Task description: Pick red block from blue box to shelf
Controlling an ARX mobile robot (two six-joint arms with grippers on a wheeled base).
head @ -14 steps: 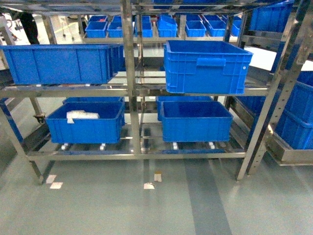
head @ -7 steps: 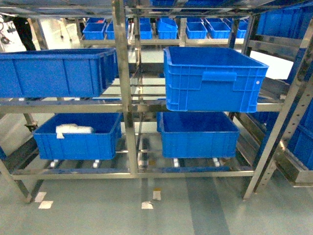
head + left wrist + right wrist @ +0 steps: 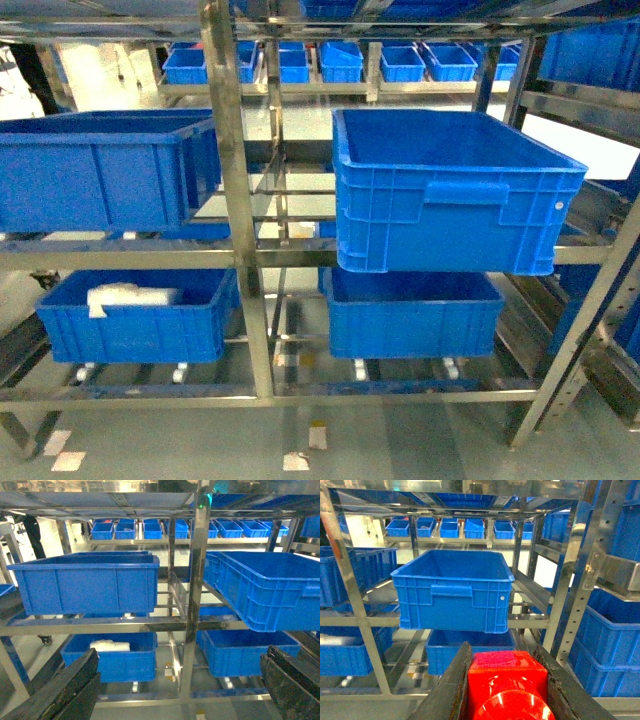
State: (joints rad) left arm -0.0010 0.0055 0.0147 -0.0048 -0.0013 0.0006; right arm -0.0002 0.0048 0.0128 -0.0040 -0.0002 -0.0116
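Shelf: the steel shelf (image 3: 238,250) fills the head view, its tiers loaded with bright blue crates (image 3: 454,591).
Right gripper (image 3: 507,680): clenched on the red block (image 3: 507,685) at 6 o'clock, carried for delivery.
Left gripper (image 3: 175,685): fingers spread, empty.
Blue box: many in view.

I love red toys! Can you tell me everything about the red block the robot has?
The red block is a shiny, bright red plastic brick, boxy, with a round stud facing the right wrist camera. It sits clamped in the right gripper, whose dark fingers press against its left and right sides. It is held up in front of the shelf, touching nothing else. Its lower part is cut off by the picture's edge.
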